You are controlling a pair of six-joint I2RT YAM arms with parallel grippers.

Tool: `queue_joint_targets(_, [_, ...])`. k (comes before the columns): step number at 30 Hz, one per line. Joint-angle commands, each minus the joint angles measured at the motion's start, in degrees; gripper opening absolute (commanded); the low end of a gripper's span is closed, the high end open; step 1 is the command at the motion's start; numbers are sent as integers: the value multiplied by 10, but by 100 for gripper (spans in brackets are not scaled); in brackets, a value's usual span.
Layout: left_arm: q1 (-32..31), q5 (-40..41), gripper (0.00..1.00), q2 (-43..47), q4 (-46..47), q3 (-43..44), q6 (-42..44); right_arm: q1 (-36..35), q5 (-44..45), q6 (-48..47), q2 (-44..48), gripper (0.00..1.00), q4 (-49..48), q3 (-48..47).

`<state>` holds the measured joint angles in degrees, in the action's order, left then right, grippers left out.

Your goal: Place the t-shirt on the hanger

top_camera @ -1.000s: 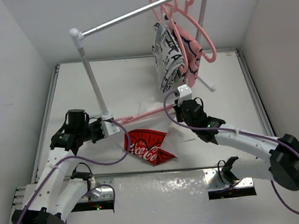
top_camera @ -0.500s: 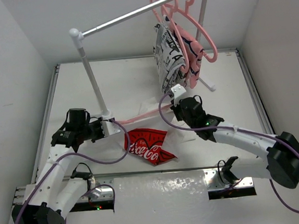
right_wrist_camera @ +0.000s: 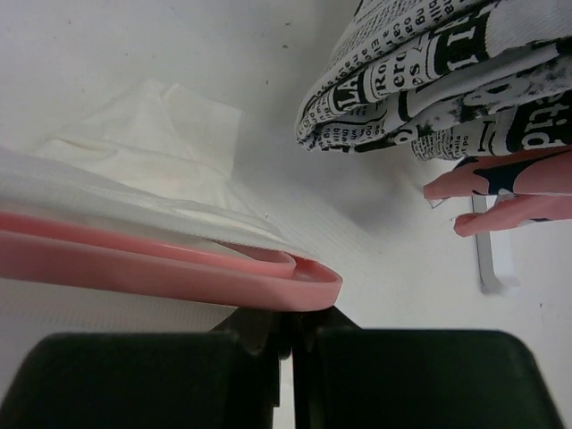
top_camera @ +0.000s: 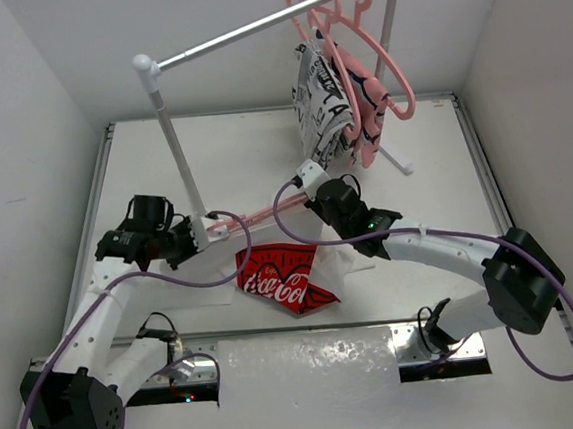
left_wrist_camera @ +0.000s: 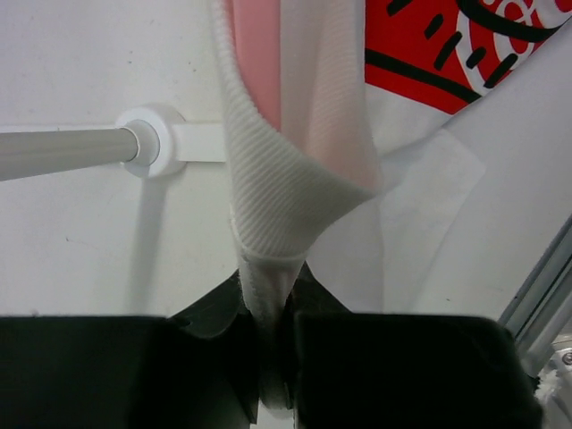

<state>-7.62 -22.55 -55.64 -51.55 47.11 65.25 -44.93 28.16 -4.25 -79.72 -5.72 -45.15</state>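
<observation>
The t-shirt lies crumpled on the table between the arms, red Coca-Cola panel up, with its white upper part lifted. My left gripper is shut on a white ribbed edge of the t-shirt; its jaws pinch the fabric tight. The hanger runs roughly level between the two grippers, and part of it shows pink inside the fabric. My right gripper is shut on the hanger's rounded end, jaws closed beneath it. White shirt cloth drapes over the hanger's arm.
A clothes rack stands at the back: rail, left post and its foot close to my left gripper. A black-and-white patterned garment and a pink garment hang on other pink hangers just behind my right gripper.
My right gripper has moved left and toward the back with the hanger end. The left gripper shifted slightly, still pinching the shirt. The shirt's white part now lies further along the hanger.
</observation>
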Motion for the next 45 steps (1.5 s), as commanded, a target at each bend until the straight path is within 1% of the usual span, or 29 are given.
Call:
queue_joint_targets(1, [8, -14, 0, 4, -38, 18, -23, 10, 8, -9, 2, 0, -2, -23])
queue_joint_targets(3, [8, 4, 0, 6, -47, 10, -3, 27, -9, 23, 13, 0, 1, -11])
queue_joint_targets(4, [9, 14, 0, 8, -50, -4, 7, 63, -47, 84, 22, 0, -7, -3])
queue_joint_targets(6, [9, 49, 0, 25, -53, -24, 43, 94, -71, 123, 52, 0, -31, 35])
queue_joint_targets(8, [9, 68, 0, 40, -62, -50, 80, 106, -63, 114, 62, 0, -43, 44])
queue_joint_targets(10, [9, 63, 0, 54, -85, -62, 110, 116, -76, 111, 64, 0, -22, 34])
queue_joint_targets(16, [9, 36, 0, 49, -102, -51, 110, 133, -86, 127, 64, 0, -22, 38])
queue_joint_targets(19, [9, 32, 0, 50, -105, -43, 107, 159, -116, 160, 62, 0, -27, 47])
queue_joint_targets(23, [9, 8, 0, 60, -93, -29, 80, 165, -129, 180, 60, 0, -41, 64])
queue_joint_targets(25, [9, -8, 0, 60, -99, -23, 78, 168, -153, 213, 57, 0, -52, 67])
queue_joint_targets(27, [9, -2, 0, 58, -93, -24, 73, 168, -163, 231, 55, 0, -56, 65])
queue_joint_targets(29, [9, 39, 0, 42, -82, -27, 50, 165, -149, 221, 59, 0, -46, 55])
queue_joint_targets(30, [9, 55, 0, 35, -75, -30, 38, 162, -124, 213, 63, 0, -40, 52])
queue_joint_targets(31, [9, 87, 0, 22, -67, -39, 31, 158, -107, 198, 68, 0, -33, 44])
queue_joint_targets(33, [9, 127, 0, 14, -44, -55, 22, 139, -61, 156, 68, 0, 3, 31])
queue_joint_targets(38, [9, 171, 0, -1, -5, -85, 17, 62, 45, 70, 59, 0, 33, 9])
queue_joint_targets(42, [3, 206, 0, -26, 11, -86, 10, 26, 75, 47, 35, 0, 39, -15])
queue_joint_targets(43, [1, 212, 0, -31, 15, -88, 8, 13, 84, 23, 30, 0, 38, -20])
queue_joint_targets(45, [-4, 209, 0, -38, 22, -80, -4, -1, 88, 11, 15, 0, 38, -33])
